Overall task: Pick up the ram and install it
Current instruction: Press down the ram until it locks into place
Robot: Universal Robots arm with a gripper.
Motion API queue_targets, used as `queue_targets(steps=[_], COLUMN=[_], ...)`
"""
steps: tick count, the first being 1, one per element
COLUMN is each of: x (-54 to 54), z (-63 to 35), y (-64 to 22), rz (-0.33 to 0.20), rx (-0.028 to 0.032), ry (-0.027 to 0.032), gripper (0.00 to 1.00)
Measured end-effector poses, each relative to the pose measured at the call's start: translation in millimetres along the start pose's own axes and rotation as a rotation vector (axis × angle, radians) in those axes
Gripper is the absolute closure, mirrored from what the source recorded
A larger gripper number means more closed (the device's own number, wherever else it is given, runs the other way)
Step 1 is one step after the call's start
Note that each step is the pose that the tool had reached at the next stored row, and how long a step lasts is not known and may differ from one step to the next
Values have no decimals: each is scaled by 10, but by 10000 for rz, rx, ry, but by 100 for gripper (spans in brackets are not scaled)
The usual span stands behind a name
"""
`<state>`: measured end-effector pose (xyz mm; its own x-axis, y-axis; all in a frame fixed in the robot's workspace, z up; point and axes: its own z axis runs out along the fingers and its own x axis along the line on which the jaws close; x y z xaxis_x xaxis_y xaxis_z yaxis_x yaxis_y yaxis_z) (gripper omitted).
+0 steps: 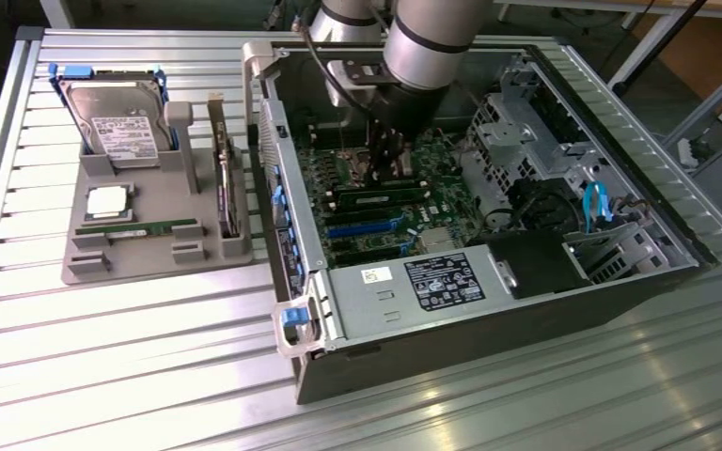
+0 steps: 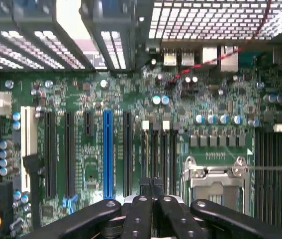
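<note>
A ram (image 1: 135,228), a long thin green stick, lies in the grey holder (image 1: 154,261) at the exterior view's left. My gripper (image 1: 390,169) reaches down inside the open computer case (image 1: 662,272), just above the motherboard (image 1: 443,211). A similar green stick (image 1: 384,198) sits across the board's memory slots right below it. In the wrist view the gripper (image 2: 152,183) is shut, its black fingers (image 2: 140,209) pressed together with nothing visible between them. It hovers over the dark memory slots (image 2: 158,154).
The holder also carries a silver hard drive (image 1: 117,122) and a square silver processor chip (image 1: 108,199). Inside the case are the power supply (image 1: 424,287), drive cages (image 1: 511,122) and blue cables (image 1: 596,207). A processor socket (image 2: 215,177) lies beside the memory slots.
</note>
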<state>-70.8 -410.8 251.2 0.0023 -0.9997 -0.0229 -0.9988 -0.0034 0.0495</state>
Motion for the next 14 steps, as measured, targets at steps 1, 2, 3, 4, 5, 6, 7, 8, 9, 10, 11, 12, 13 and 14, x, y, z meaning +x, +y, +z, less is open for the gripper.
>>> queue_targets(steps=[1, 2, 3, 4, 5, 6, 7, 8, 9, 10, 11, 12, 13, 14], x=[-1, -1, 0, 0, -1, 0, 0, 0, 0, 0, 0, 0, 13, 18], z=[2, 2, 3, 5, 6, 6, 6, 6, 6, 6, 6, 6, 6, 5], y=[33, 35, 66, 98, 116, 117, 117, 117, 117, 117, 117, 117, 118, 118], rz=[0, 0, 0, 0, 0, -1, 0, 0, 0, 0, 0, 0, 0, 1], rx=[2, 2, 2, 4, 5, 4, 4, 4, 4, 4, 4, 4, 4, 4], ry=[-1, 0, -1, -1, -1, -1, -1, -1, -1, -1, -2, -1, -1, 0], gripper=[91, 91, 91, 91, 91, 91, 91, 91, 91, 91, 91, 91, 91, 91])
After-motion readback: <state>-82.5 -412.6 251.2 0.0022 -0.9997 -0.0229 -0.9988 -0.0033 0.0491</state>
